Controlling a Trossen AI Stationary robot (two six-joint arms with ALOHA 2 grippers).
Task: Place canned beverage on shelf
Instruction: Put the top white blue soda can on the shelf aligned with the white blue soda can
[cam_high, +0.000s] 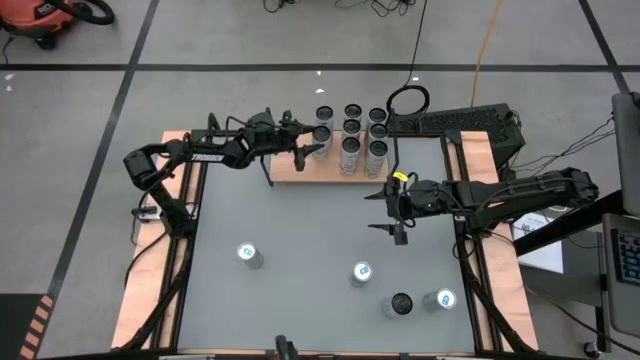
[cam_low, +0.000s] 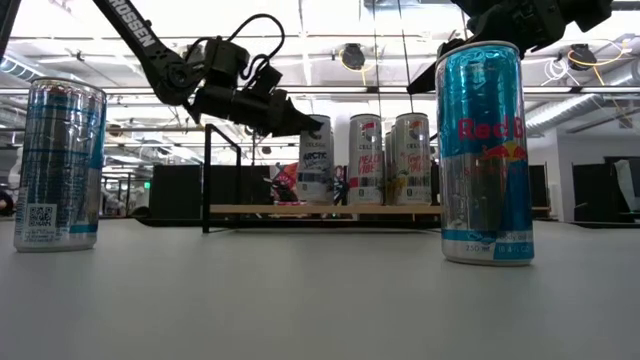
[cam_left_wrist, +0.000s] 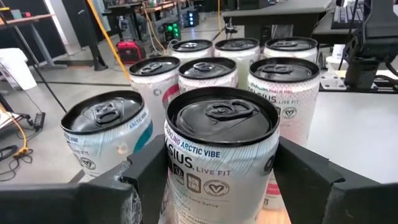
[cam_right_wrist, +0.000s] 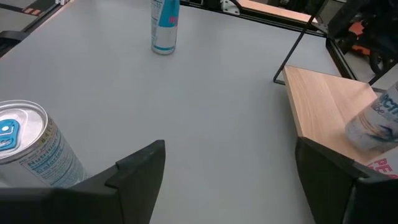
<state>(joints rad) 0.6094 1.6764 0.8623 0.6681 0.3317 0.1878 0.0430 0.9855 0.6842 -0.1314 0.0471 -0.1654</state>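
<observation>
High view, contents by size:

Grey tabletop (cam_high: 300, 230), wood-edged, carrying all below.

Shelf (cam_high: 290, 168): light-wood board on a thin black rod frame, at the far side of the table. Bare at its left end; the rest holds a cluster of upright cans (cam_high: 352, 140) in rows, all standing.

Left arm, reaching across the shelf's left part. Left gripper (cam_high: 312, 145) sits at the near-left corner of the cluster, fingers set on either side of a Celsius Arctic Vibe can (cam_left_wrist: 221, 155). In the left wrist view the fingers flank this can closely; whether they press it or stand just clear is hard to tell. The low view suggests the can's base is on the board.

Right arm, over mid-table to the right. Right gripper (cam_high: 398, 210) hangs spread wide and empty, above bare tabletop beside the shelf's front edge.

Loose cans on the table, near side: one at left (cam_high: 249, 256), a Red Bull can (cam_high: 362, 272) at centre, a black-topped one (cam_high: 399, 304) and a blue-topped one (cam_high: 441, 299) at right.

Step in hand, as judged: placing or releasing the Arctic Vibe can. Next move calls for spreading the fingers fully, then backing straight off without nudging neighbours.
</observation>
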